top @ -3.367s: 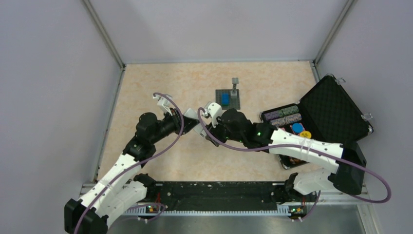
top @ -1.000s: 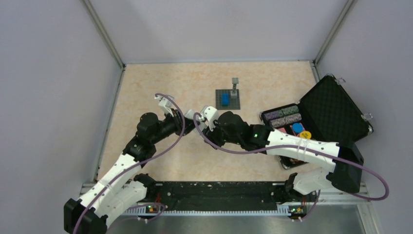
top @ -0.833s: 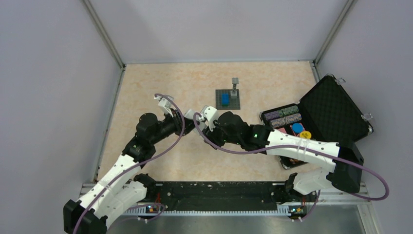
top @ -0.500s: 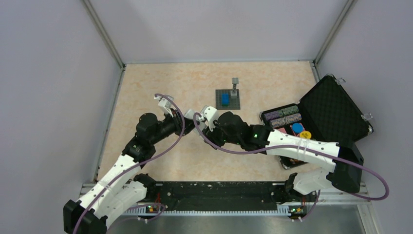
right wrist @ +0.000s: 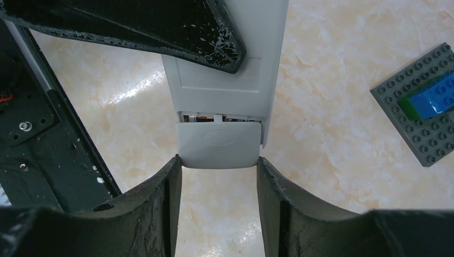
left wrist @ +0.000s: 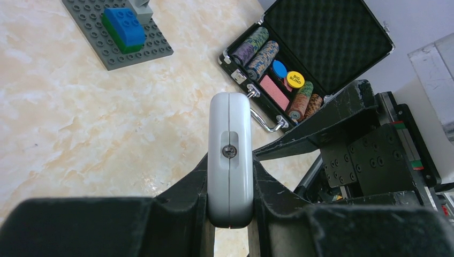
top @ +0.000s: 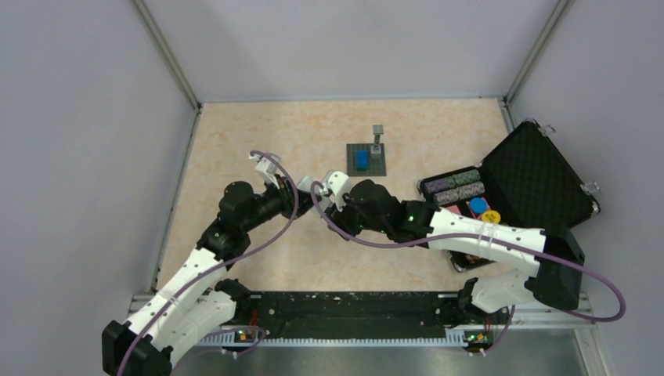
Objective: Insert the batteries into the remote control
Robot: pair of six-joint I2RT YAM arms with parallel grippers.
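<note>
Holding remote (left wrist: pixel 230 123) edge-on, above table (left wrist: pixel 80 123), in firmly closed left gripper (left wrist: pixel 230 176).
Pinching end of ajar cover (right wrist: pixel 219 140) between half-spread jaws of right gripper (right wrist: pixel 218 159); narrow gap at compartment, contents too dark to tell.

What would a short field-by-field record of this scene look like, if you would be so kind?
left gripper: shut on the remote, clamping its front and back
right gripper: closed on the battery cover, fingers at its two sides
battery cover: on the remote's back, not fully seated; a narrow gap shows above it, contents unclear
grey plate: on the table, blue block on it
black case: open at the right, chips inside
</note>
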